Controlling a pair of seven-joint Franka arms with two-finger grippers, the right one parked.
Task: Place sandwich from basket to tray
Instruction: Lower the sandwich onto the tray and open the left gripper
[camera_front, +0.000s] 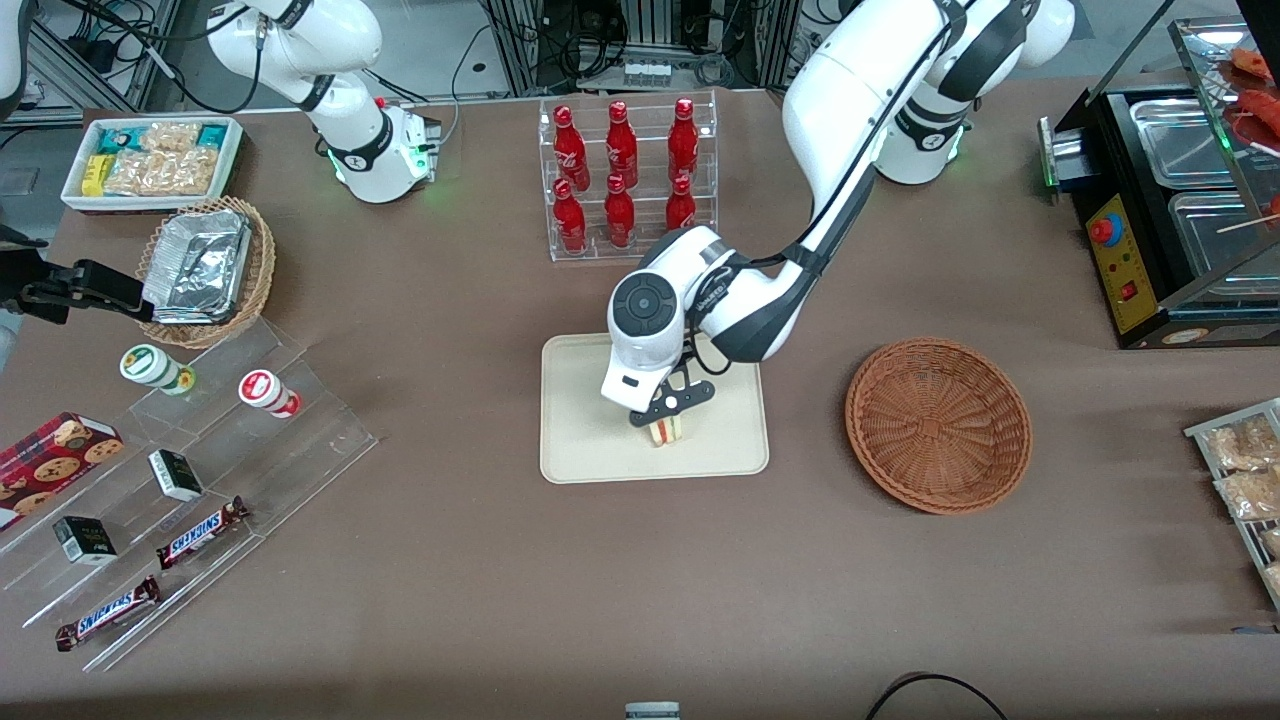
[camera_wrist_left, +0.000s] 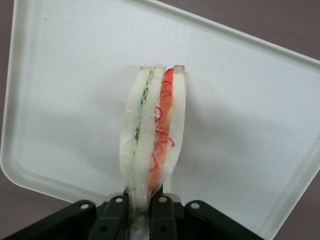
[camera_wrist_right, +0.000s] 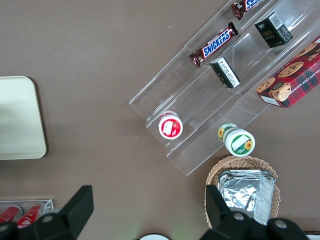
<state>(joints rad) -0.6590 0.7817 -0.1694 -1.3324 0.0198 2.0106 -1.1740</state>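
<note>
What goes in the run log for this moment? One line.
stage: placing | hand: shut on sandwich, over tray | basket: empty

The working arm is built of glossy white rounded shells joined by dark grey-black bands at the joints. A round dark grey cap with a small ringed centre closes one wrist joint, and grey lettering runs along the neighbouring white segment. A thin black cable trails along the arm. Its base glows green at the rim. The black two-finger gripper has flat matt plates fastened with small silver screws.
</note>
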